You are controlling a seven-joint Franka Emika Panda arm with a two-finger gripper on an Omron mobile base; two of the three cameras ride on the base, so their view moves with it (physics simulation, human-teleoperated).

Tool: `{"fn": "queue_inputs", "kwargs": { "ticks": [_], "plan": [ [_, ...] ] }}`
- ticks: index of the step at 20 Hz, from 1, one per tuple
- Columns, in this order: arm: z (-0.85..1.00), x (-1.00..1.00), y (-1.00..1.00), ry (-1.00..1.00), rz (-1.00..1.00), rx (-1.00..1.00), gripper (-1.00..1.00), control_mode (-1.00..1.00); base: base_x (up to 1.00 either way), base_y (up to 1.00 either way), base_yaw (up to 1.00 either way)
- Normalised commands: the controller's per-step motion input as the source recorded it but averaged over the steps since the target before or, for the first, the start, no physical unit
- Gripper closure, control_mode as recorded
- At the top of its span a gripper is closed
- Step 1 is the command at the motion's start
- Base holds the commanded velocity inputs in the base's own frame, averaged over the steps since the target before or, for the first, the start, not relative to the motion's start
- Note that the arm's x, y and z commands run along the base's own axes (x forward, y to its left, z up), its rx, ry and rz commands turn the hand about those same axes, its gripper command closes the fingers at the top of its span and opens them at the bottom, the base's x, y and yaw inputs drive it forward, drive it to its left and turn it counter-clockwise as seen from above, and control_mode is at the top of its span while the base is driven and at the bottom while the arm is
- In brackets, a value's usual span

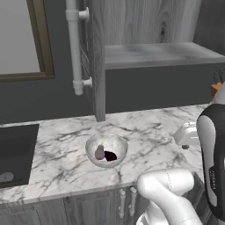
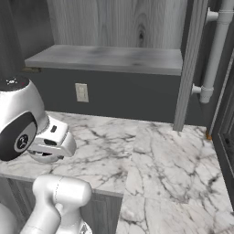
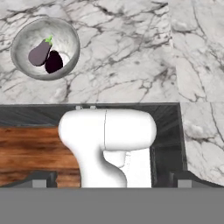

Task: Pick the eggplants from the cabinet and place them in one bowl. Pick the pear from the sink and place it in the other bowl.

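Two eggplants (image 3: 46, 56) lie touching in the pale speckled bowl (image 1: 117, 145), which stands on the marble counter (image 1: 149, 132) near its front edge, with bare stone all around it. Left of it, well apart, the dark sink (image 1: 15, 151) drops below the counter. Behind the bowl the cabinet (image 1: 145, 26) stands with its door (image 1: 97, 61) swung out and its shelf (image 1: 158, 55) bare. The claw (image 3: 111, 180) hangs high above the counter's front edge, its tips spread wide apart, holding nothing.
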Motion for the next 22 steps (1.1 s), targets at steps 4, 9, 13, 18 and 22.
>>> {"fn": "queue_inputs", "kwargs": {
  "ticks": [4,9,13,18,22],
  "plan": [
    [0.00,0.00,0.00,0.00,0.00,0.00,-1.00,1.00,-0.87,0.00,0.00],
    [0.00,0.00,0.00,0.00,0.00,0.00,-1.00,1.00,-1.00,0.15,0.00],
    [0.00,0.00,0.00,0.00,0.00,0.00,-1.00,1.00,-0.67,0.95,0.00],
    [0.00,0.00,0.00,0.00,0.00,0.00,-1.00,1.00,-0.09,1.00,0.00],
    [0.00,0.00,0.00,0.00,0.00,0.00,-1.00,1.00,0.00,1.00,0.00]
  ]
}}
